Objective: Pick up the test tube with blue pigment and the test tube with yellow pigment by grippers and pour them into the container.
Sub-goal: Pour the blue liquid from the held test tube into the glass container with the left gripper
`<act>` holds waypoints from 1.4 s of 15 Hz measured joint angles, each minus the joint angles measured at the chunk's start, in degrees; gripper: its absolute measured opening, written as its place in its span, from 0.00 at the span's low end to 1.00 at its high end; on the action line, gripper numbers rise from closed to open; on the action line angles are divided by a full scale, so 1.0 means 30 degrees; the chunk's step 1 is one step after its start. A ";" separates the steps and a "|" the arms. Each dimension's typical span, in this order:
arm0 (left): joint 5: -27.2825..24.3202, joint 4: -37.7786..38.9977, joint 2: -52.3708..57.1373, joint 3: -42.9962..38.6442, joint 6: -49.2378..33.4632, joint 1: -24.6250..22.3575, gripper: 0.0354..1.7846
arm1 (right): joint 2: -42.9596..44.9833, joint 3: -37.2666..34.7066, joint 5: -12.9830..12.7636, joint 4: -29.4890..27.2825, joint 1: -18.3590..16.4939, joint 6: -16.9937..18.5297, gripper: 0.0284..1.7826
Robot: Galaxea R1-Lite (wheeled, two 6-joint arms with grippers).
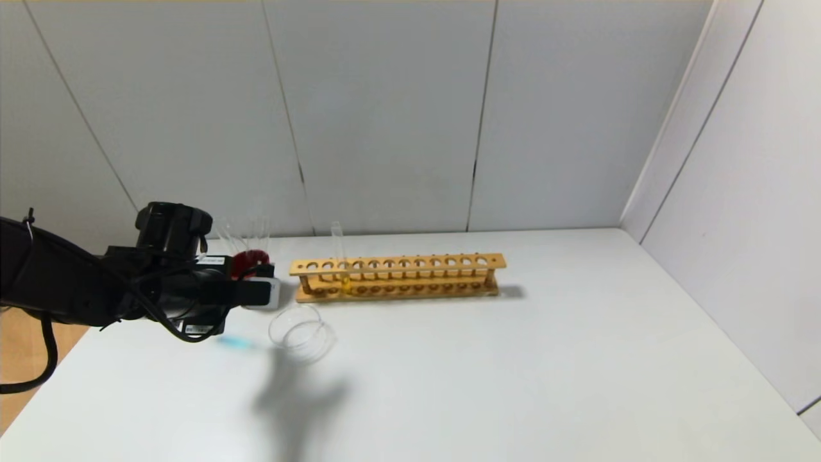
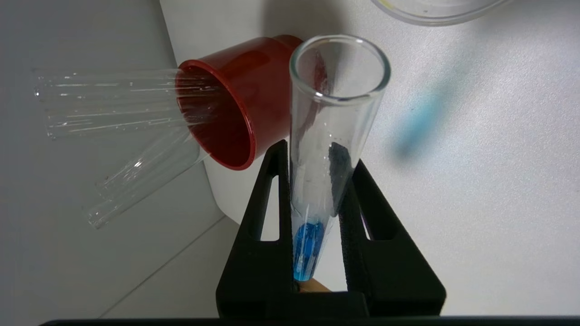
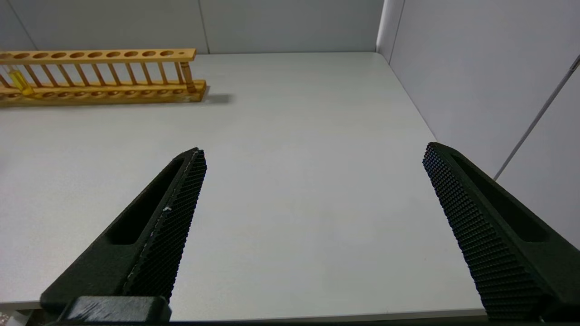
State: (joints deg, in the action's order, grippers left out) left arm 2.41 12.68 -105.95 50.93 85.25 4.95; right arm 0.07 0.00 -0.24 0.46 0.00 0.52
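Observation:
My left gripper point(image 2: 319, 156) is shut on the test tube with blue pigment point(image 2: 335, 136). Its blue liquid point(image 2: 307, 249) sits at the rounded end between the fingers, and the open mouth points away from the wrist. In the head view the left gripper point(image 1: 253, 294) hovers just left of the container point(image 1: 301, 333), a low clear glass dish whose rim also shows in the left wrist view point(image 2: 435, 13). The test tube with yellow pigment point(image 1: 341, 260) stands in the wooden rack point(image 1: 397, 276) near its left end; it also shows in the right wrist view point(image 3: 20, 81). My right gripper point(image 3: 313, 151) is open and empty over the table's near right part.
A dark red cup point(image 1: 251, 260) holding plain clear tubes point(image 2: 113, 95) stands behind the left gripper, left of the rack. A blue-tinted cast point(image 1: 234, 342) lies on the white table point(image 1: 513, 359) beside the dish. Grey walls close the back and right.

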 joint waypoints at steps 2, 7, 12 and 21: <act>0.0370 -0.0004 -0.0114 0.0065 0.0297 0.0065 0.18 | 0.0000 0.0000 -0.0008 0.0000 0.0000 0.0000 0.98; 0.1296 -0.0065 -0.0479 0.0321 0.1040 0.0252 0.18 | 0.0000 0.0000 0.0000 0.0016 0.0000 0.0000 0.98; 0.1443 -0.0028 -0.0829 0.0443 0.1837 0.0451 0.18 | 0.0000 0.0000 -0.0008 0.0008 0.0000 0.0000 0.98; 0.1739 -0.0041 -0.1231 0.0532 0.3291 0.0573 0.18 | 0.0000 0.0000 0.0000 0.0008 0.0000 0.0000 0.98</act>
State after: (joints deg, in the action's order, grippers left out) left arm 7.63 12.56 -109.64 52.53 95.12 6.67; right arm 0.07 0.00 -0.24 0.49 0.00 0.52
